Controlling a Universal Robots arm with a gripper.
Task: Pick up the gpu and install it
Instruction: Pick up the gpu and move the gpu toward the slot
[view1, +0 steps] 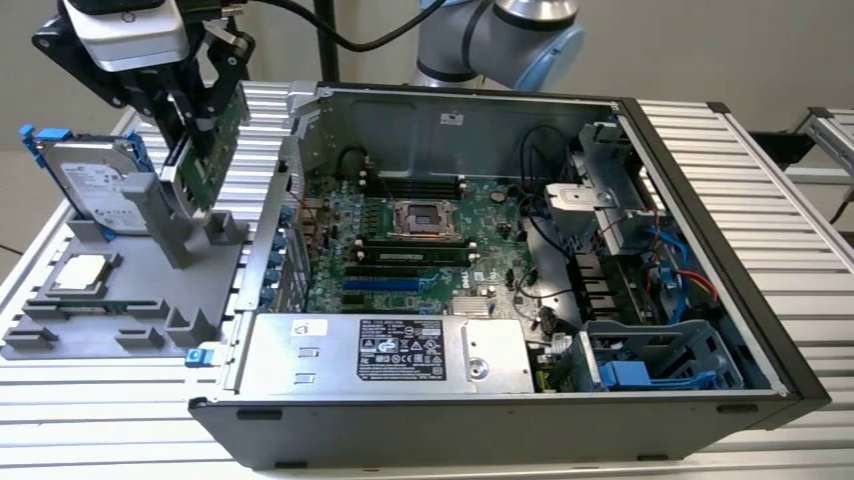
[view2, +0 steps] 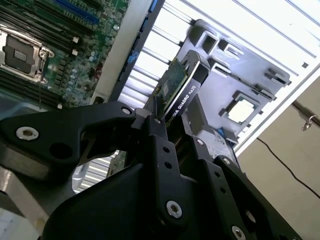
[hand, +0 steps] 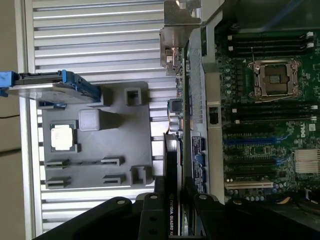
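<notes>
Exterior view: the graphics card hangs on edge, slightly tilted, just above the grey tray's edge nearest the open computer case. The gripper is clamped on its upper edge, 1 finger on each face. Holding it by the top likely leaves the bottom connector free for a slot.

In the second wrist view the card shows a green board with a black cooler cover on 1 face. The first wrist view adds a silver bracket at its far end.

On the tray, a hard drive with blue clips stands upright and a square processor chip lies flat. Inside the case lies the green motherboard.
</notes>
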